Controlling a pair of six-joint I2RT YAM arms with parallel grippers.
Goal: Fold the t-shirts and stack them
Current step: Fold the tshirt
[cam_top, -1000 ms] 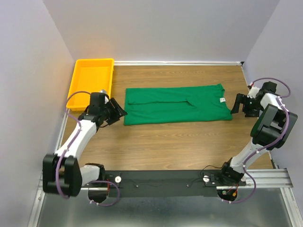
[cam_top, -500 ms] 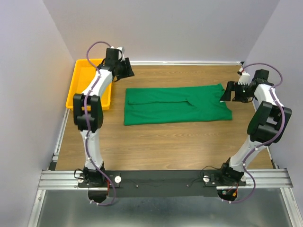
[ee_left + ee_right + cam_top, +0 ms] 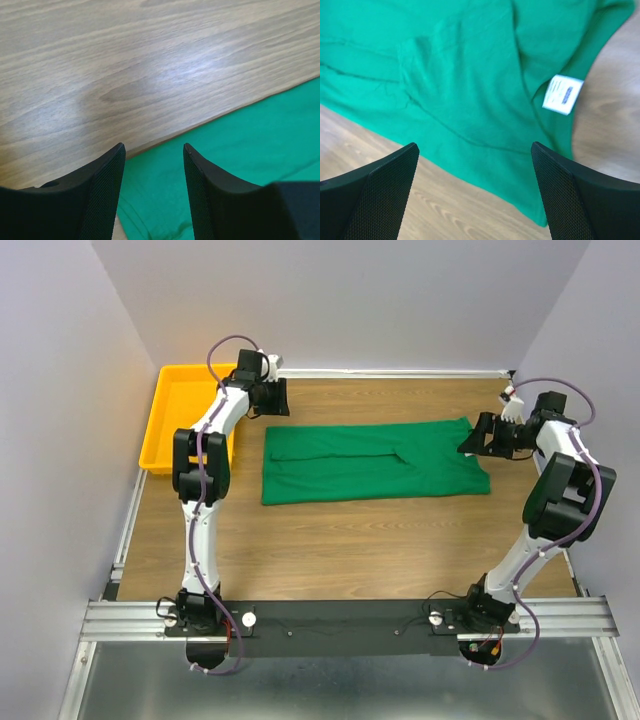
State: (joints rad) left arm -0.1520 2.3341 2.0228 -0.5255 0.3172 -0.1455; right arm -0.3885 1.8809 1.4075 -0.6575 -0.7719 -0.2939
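Observation:
A dark-green t-shirt [image 3: 375, 460] lies flat across the middle of the wooden table, folded into a long band. Its white neck label [image 3: 562, 94] is at the right end. My left gripper [image 3: 278, 402] hovers open just beyond the shirt's far-left corner. In the left wrist view the shirt's edge [image 3: 240, 140] runs under my left gripper [image 3: 154, 150], with nothing between the fingers. My right gripper [image 3: 472, 440] stands wide open at the collar end. In the right wrist view my right gripper [image 3: 475, 150] is above the shirt's collar end without touching it.
A yellow plastic tray [image 3: 185, 415] sits at the far left, right beside my left arm. Grey walls close in the table on three sides, and the right wall is near my right arm. Bare wood [image 3: 350, 540] lies between the shirt and the arm bases.
My left arm has swung from the shirt's near-left side up to its far-left corner by the tray. My right gripper has moved in toward the collar end.

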